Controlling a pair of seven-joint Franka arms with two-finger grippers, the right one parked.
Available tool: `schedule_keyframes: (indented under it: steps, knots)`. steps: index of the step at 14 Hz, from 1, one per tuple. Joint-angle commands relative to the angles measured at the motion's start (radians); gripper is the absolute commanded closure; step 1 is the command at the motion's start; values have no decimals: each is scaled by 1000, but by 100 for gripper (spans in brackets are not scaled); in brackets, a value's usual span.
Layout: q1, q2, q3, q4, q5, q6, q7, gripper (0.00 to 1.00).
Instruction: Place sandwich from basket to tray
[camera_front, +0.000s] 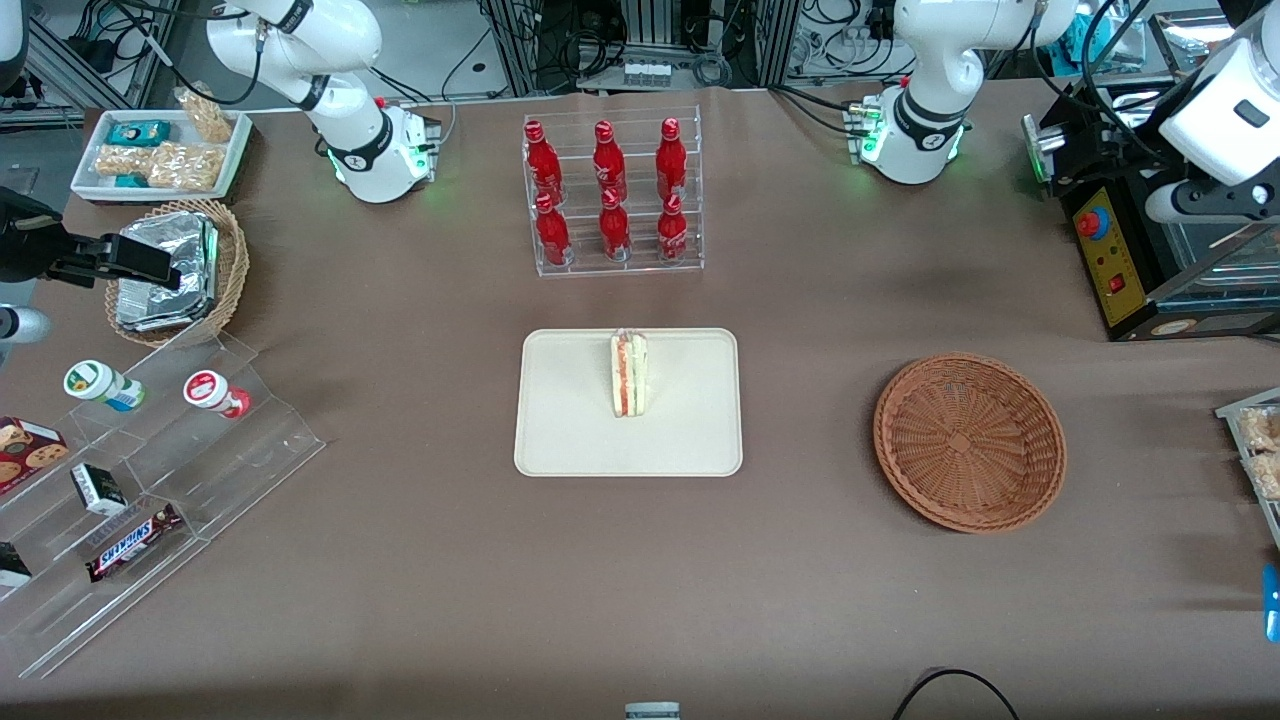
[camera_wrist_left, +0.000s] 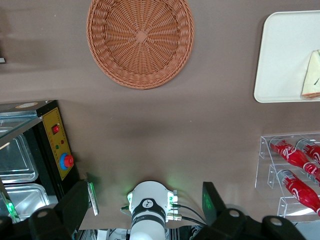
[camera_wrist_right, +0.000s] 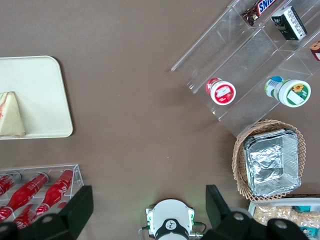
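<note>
Sandwich (camera_front: 629, 373) lies on its side on tray (camera_front: 560, 420), centre of front frame, w/ filling edge up; judged delivered. Basket (camera_front: 968, 440), right of centre, holds nothing. End effector (camera_wrist_left: 148, 205) w/ fingers spread, pinching nothing, high over desk (camera_front: 800, 300) near the working arm's base, approx. upper right of front frame; judged clear of the load.
</note>
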Motion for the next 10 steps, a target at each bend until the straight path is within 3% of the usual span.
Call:
schedule_keyframes:
  steps: [1,10]
  knots:
    - [-12,14,-23,28,11,-22,-71,0]
    - [-11,8,-58,-22,11,-14,-76,0]
